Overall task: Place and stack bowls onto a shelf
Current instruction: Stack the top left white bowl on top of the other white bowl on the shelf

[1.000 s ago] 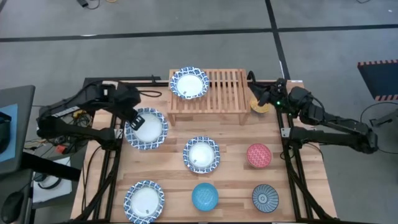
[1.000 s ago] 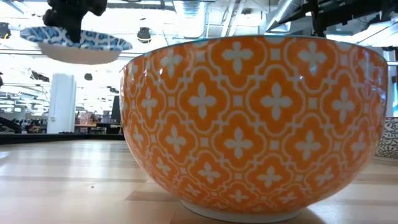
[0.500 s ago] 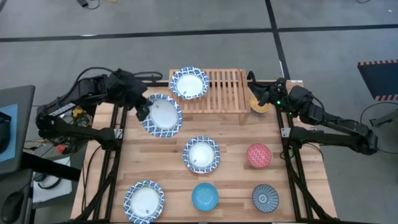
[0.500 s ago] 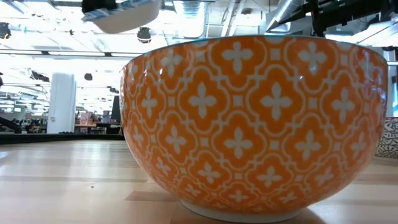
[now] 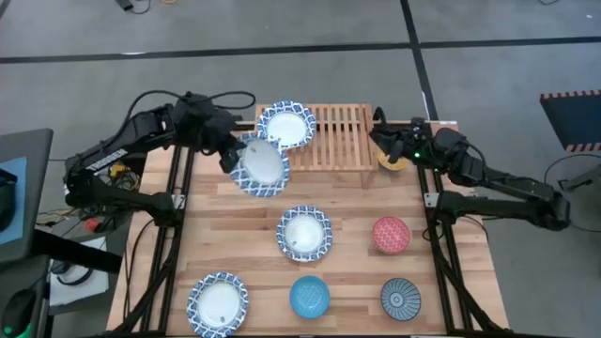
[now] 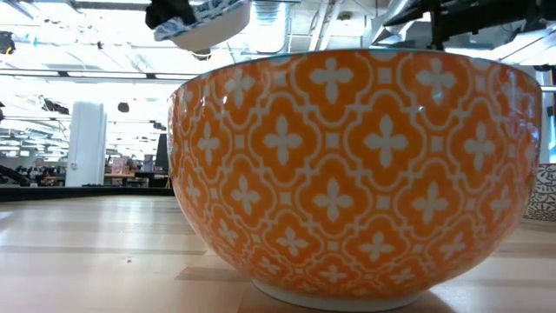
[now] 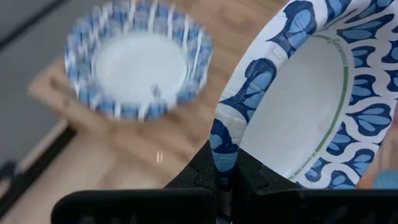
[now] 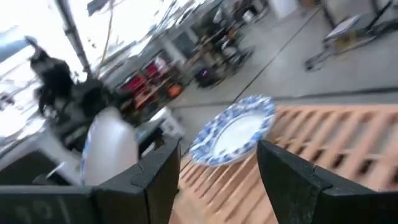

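My left gripper point(image 5: 232, 155) is shut on a white bowl with a blue patterned rim point(image 5: 261, 165), held in the air just in front of the shelf's left end; the low view shows this bowl point(image 6: 208, 17) high up and tilted. The light-wood slatted shelf point(image 5: 338, 131) stands at the table's far edge, and another white, blue-rimmed bowl point(image 5: 285, 126) sits on its left half. My right gripper point(image 5: 379, 134) hovers open at the shelf's right end, above the yellow patterned bowl point(image 5: 394, 161), which stands on the table. My left gripper pinches the bowl's rim point(image 7: 222, 146) between its two fingers, one on the inner face and one on the outer. It comes at the rim from the table's left side. The bowl is lifted clear of the table and tilted.
On the table stand two more white, blue-rimmed bowls point(image 5: 304, 233) point(image 5: 218, 302), a bright blue bowl point(image 5: 309, 297), a red bowl point(image 5: 391, 235) and a dark radial-pattern bowl point(image 5: 400, 299). The shelf's right half point(image 8: 323, 143) is bare slats. The bright blue bowl's orange outside fills the low view.
My left gripper has carried the white bowl up and toward the table's far-right, from the left side of the table to just in front of the shelf's left end, and the bowl has tipped. My right gripper has shifted slightly toward the shelf.
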You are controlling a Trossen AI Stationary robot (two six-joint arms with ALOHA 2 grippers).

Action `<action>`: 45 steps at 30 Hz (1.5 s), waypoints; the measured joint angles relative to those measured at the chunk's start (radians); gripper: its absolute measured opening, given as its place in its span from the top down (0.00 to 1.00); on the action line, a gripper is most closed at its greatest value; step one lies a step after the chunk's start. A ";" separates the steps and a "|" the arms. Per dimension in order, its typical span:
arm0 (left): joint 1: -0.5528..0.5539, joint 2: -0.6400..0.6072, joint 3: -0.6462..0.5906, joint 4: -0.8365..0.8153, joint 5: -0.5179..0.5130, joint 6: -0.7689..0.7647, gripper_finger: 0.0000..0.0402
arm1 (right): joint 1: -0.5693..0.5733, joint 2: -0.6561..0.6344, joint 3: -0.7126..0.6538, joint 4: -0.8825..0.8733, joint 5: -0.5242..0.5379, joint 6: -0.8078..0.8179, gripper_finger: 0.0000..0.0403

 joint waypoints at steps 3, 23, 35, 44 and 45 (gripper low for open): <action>0.000 0.009 0.000 0.096 -0.023 0.024 1.00 | 0.041 0.077 0.068 0.003 -0.019 -0.019 0.41; -0.004 0.140 0.000 0.392 -0.322 0.041 1.00 | 0.138 0.647 0.716 -0.275 0.058 -0.404 0.41; -0.005 0.136 0.000 0.429 -0.331 0.057 1.00 | 0.146 0.767 0.825 -0.298 0.053 -0.434 0.45; -0.006 0.135 0.000 0.415 -0.307 0.032 0.96 | 0.088 0.802 0.870 -0.356 0.063 -0.380 0.95; -0.006 0.136 0.000 0.406 -0.307 0.024 0.95 | 0.066 0.803 0.870 -0.362 0.046 -0.343 0.95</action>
